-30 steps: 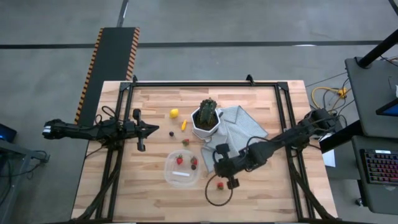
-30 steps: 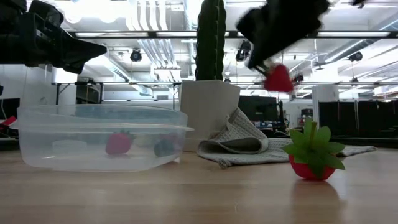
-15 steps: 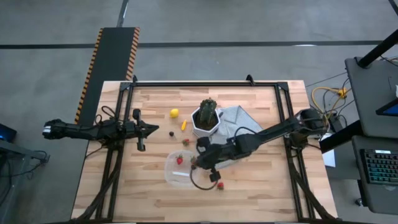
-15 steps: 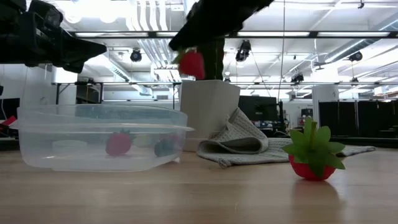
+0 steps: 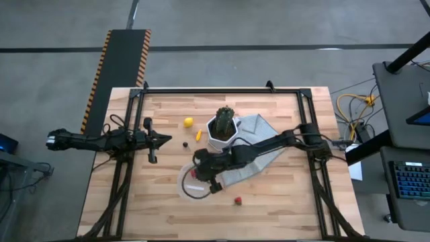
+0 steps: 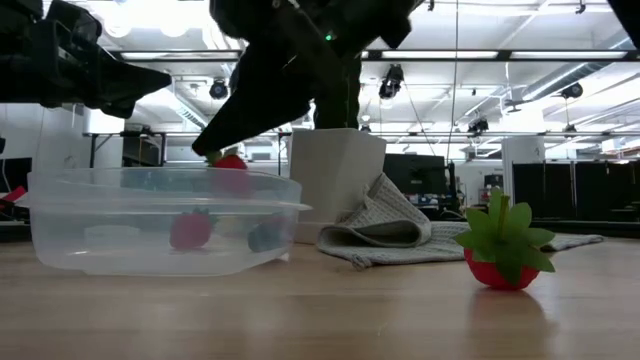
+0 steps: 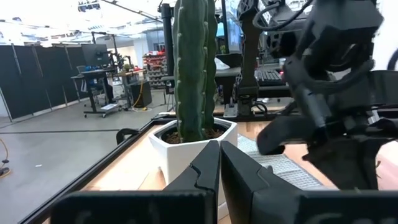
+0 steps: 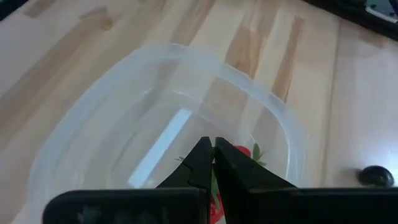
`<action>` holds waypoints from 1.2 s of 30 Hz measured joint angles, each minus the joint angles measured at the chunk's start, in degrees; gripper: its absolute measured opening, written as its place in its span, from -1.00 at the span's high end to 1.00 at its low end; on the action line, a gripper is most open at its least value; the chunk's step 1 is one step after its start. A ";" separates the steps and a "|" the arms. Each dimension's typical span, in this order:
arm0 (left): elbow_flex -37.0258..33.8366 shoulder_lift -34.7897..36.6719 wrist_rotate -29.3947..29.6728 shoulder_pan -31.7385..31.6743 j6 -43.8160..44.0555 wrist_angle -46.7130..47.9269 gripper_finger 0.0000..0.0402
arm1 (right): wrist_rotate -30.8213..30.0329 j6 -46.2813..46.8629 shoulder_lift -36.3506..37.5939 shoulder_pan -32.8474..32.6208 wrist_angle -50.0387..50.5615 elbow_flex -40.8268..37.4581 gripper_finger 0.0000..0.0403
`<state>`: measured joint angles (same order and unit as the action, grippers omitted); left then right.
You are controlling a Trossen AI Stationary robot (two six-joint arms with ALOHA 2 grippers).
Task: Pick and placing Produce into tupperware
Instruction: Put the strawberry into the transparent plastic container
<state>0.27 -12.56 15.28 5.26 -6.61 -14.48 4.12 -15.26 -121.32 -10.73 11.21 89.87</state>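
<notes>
The clear tupperware (image 5: 185,191) sits on the table near its middle front, and it shows at the left of the low view (image 6: 160,220). A strawberry (image 6: 190,230) and a dark berry (image 6: 262,236) lie inside it. My right gripper (image 5: 200,175) hangs over the container, shut on a red strawberry (image 6: 229,163) at rim height. Another strawberry (image 5: 237,199) lies on the table to the container's right. A lemon (image 5: 188,122), an orange piece (image 5: 198,135) and a dark berry (image 5: 185,143) lie farther back. My left gripper (image 5: 168,140) is shut and empty at the table's left. My right gripper pinches the red strawberry (image 8: 216,206) between its two fingers. The fingers slant down from the table's right side. The strawberry hangs below the fingertips (image 6: 214,150), lifted clear, over the container's inside at about rim height.
A green cactus (image 5: 225,119) in a white faceted pot (image 5: 219,140) stands behind the container. A grey cloth (image 5: 262,133) lies beside the pot, under my right arm. Bare wood lies at the table's front and left.
My right gripper has carried the strawberry toward the table's left, from beside the loose strawberry to over the container. It has stayed at about the same height. The strawberry has stayed in the shut fingers throughout.
</notes>
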 joint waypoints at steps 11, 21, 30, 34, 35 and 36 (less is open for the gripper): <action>0.00 -0.04 -0.04 0.02 0.20 0.02 1.00 | 2.10 1.12 -0.57 2.21 1.48 0.80 0.96; 0.00 -0.04 -0.04 0.02 0.20 0.02 1.00 | 2.06 0.70 -0.56 2.15 1.87 0.80 0.93; 0.00 -0.04 -0.04 0.02 0.20 0.01 1.00 | 1.88 0.97 -0.56 2.15 1.85 0.78 0.79; 0.00 -0.04 -0.04 0.02 0.20 0.00 1.00 | 1.86 1.31 -0.15 2.15 2.58 0.76 0.79; 0.00 -0.04 -0.04 0.00 0.20 0.00 1.00 | 1.86 1.55 0.33 2.13 3.13 0.74 0.79; 0.00 -0.04 -0.04 0.01 0.20 0.01 1.00 | 1.87 1.80 0.84 2.12 3.94 0.72 0.79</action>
<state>0.27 -12.60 15.25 5.27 -6.42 -14.47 5.99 -13.47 -120.48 -8.61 15.15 90.60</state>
